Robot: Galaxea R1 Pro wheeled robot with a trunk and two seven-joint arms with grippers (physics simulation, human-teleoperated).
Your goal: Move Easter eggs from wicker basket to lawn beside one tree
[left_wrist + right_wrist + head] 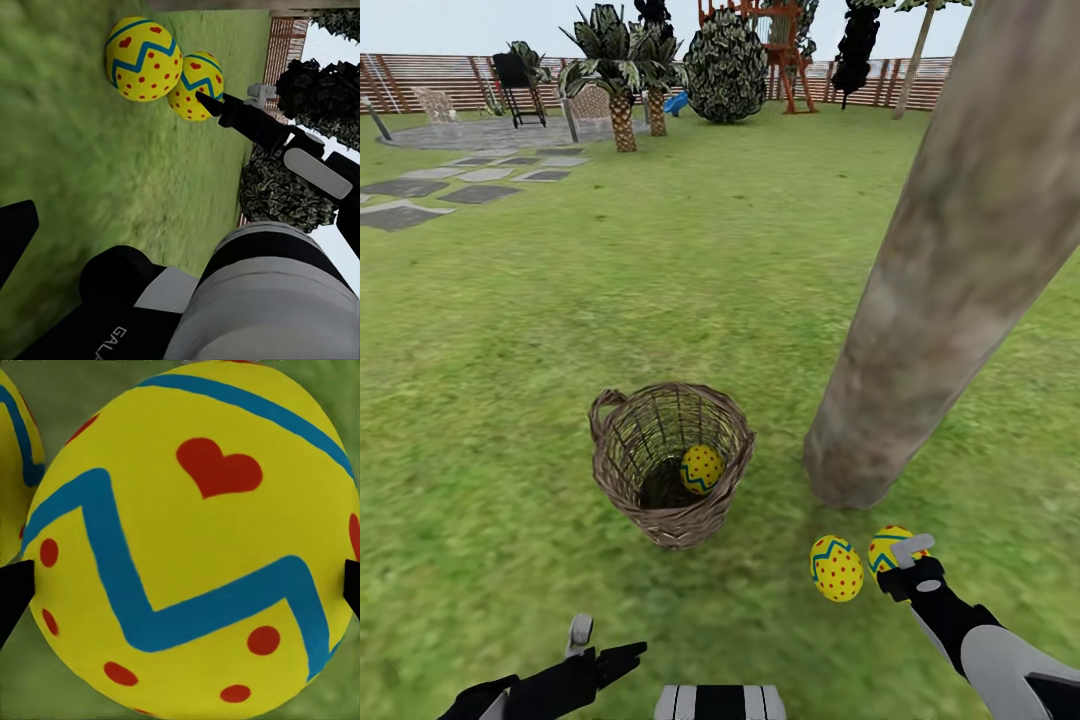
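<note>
Beside the tree base, on the lawn: two Easter eggs; your right gripper straddles one egg, grip uncertain. Third egg in wicker basket. Left gripper empty, spread.

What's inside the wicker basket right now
One Easter egg lies inside the wicker basket, low against its right wall. Beside it the bottom is dark, and the near wall covers part of the floor, so nothing more can be made out there.
</note>
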